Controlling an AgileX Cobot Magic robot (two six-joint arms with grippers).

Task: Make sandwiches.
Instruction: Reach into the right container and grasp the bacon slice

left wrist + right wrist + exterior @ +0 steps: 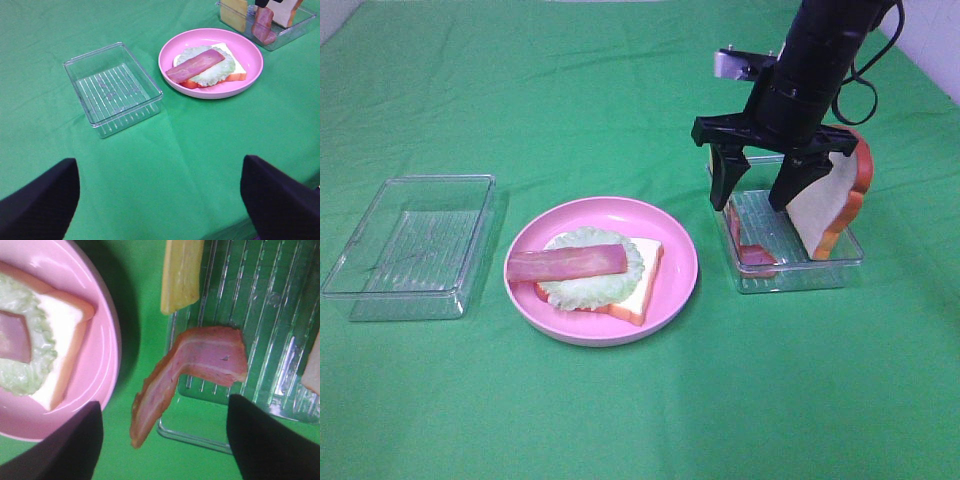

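Note:
A pink plate (682, 268) holds a white bread slice (645, 272) with a lettuce leaf (588, 285) and one bacon strip (568, 263) on top. My right gripper (750, 203) is open and empty, hanging just above a clear container (820, 272). That container holds an upright bread slice (832, 205) and a second bacon strip (752, 252). In the right wrist view this bacon (200, 365) droops over the container's edge, between my fingers (65, 445), with a yellow cheese slice (181, 272) beside it. My left gripper (160, 200) is open and empty, well back from the plate (250, 50).
An empty clear container (410, 245) stands left of the plate; it also shows in the left wrist view (112, 87). A green cloth (620, 400) covers the table. The right arm's black body and cables rise at the back right.

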